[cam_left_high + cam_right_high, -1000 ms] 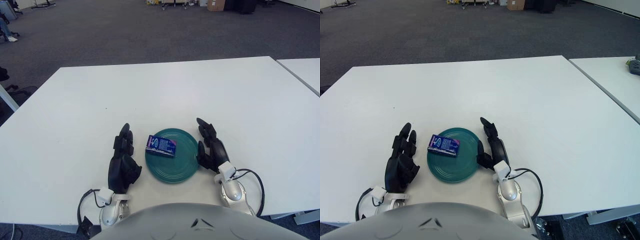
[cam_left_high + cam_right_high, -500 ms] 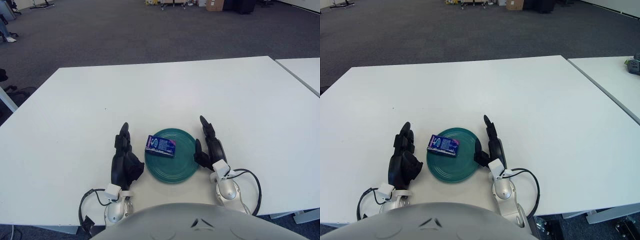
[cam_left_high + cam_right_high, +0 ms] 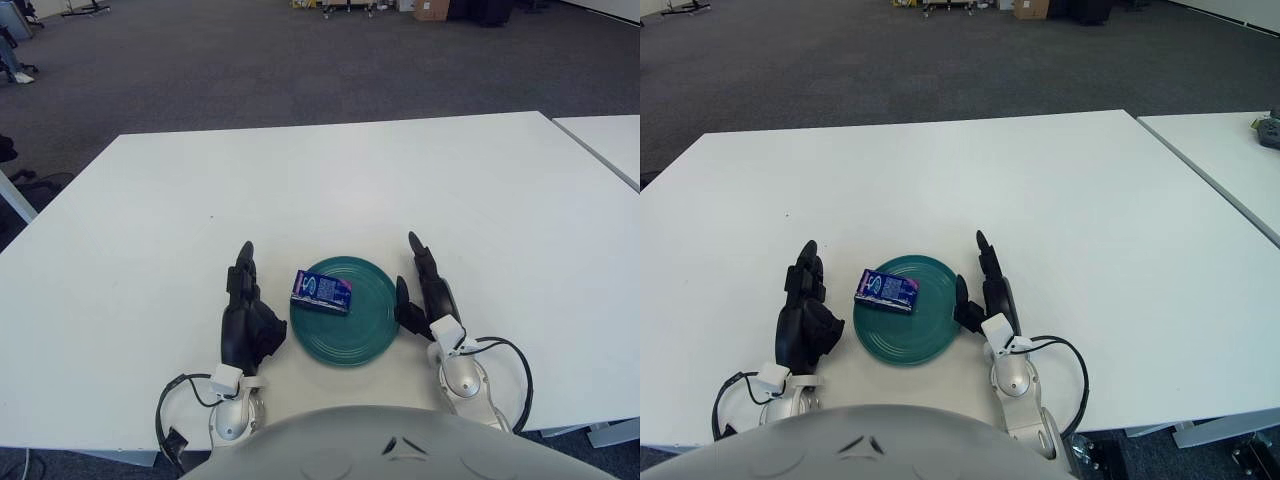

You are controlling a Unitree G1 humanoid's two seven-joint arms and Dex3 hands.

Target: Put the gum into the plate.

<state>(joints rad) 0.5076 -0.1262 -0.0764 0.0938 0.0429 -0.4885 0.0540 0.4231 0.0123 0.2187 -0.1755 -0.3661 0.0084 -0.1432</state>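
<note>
A blue gum pack [image 3: 322, 291] lies on the left part of the round teal plate [image 3: 362, 330], close to the table's near edge. My left hand [image 3: 247, 318] stands just left of the plate, fingers straight and holding nothing. On the plate's right side my right hand [image 3: 424, 294] is also open and empty, its fingers pointing away from me. Neither hand touches the gum.
The white table [image 3: 330, 190] stretches far beyond the plate. A second white table [image 3: 610, 145] stands to the right across a narrow gap. Grey carpet and distant office furniture lie behind.
Both hands have turned more edge-on and drawn slightly in beside the plate. The gum pack and plate have not moved.
</note>
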